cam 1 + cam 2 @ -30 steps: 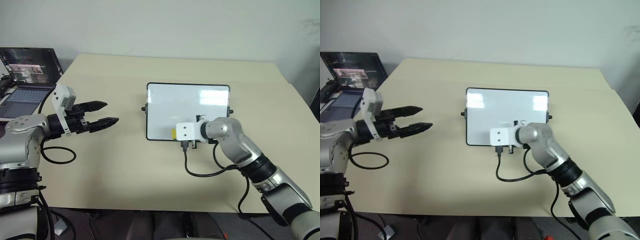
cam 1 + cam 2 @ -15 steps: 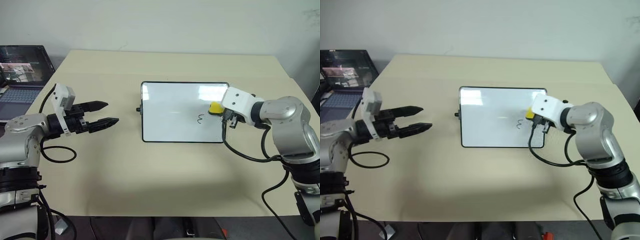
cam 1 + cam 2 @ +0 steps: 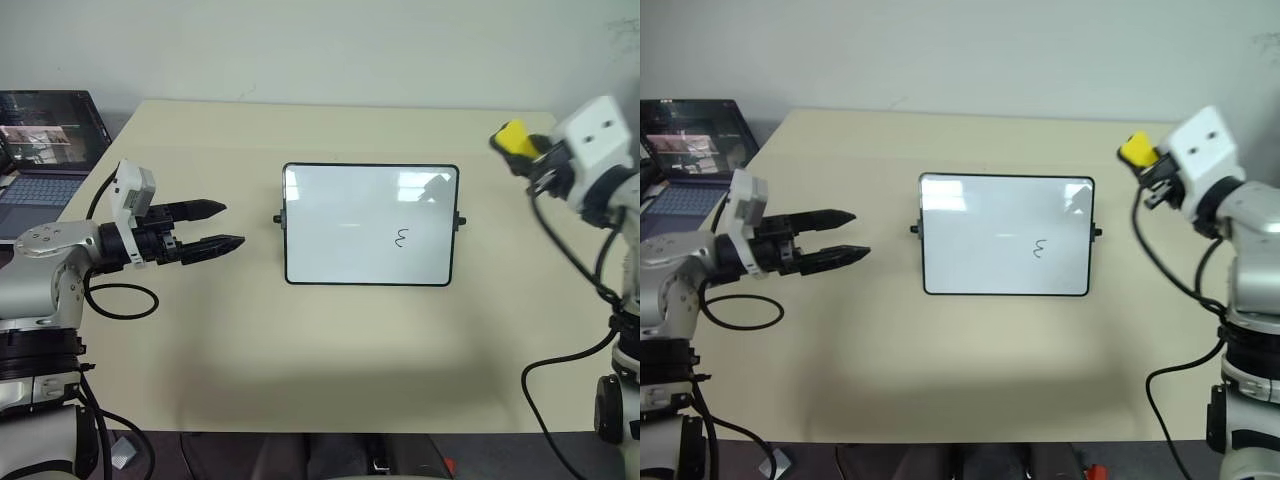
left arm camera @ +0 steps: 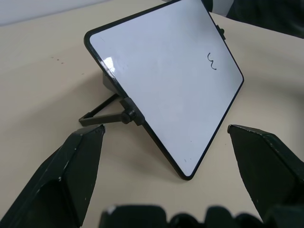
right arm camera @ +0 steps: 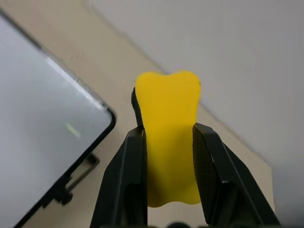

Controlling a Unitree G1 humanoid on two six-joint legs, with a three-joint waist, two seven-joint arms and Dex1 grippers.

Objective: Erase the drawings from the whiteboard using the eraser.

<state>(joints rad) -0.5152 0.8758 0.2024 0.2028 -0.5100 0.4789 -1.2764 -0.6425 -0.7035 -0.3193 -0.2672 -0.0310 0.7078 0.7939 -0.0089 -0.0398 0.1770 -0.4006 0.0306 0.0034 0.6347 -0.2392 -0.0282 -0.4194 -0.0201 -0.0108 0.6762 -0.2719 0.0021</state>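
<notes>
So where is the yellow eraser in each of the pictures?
Left eye view: the eraser is near the upper right, held up to the right of the whiteboard.
Right eye view: upper right again, right of the board.
Left wrist view: not in this picture.
Right wrist view: in the middle, pinched by the right gripper.
Shared landmark: the whiteboard's dark-framed corner nearest the eraser.

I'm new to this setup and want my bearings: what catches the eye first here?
The yellow eraser, pinched in the right gripper, is raised off the whiteboard's right side. The whiteboard stands propped mid-table with one black squiggle on it. The left gripper hangs open to its left.
</notes>
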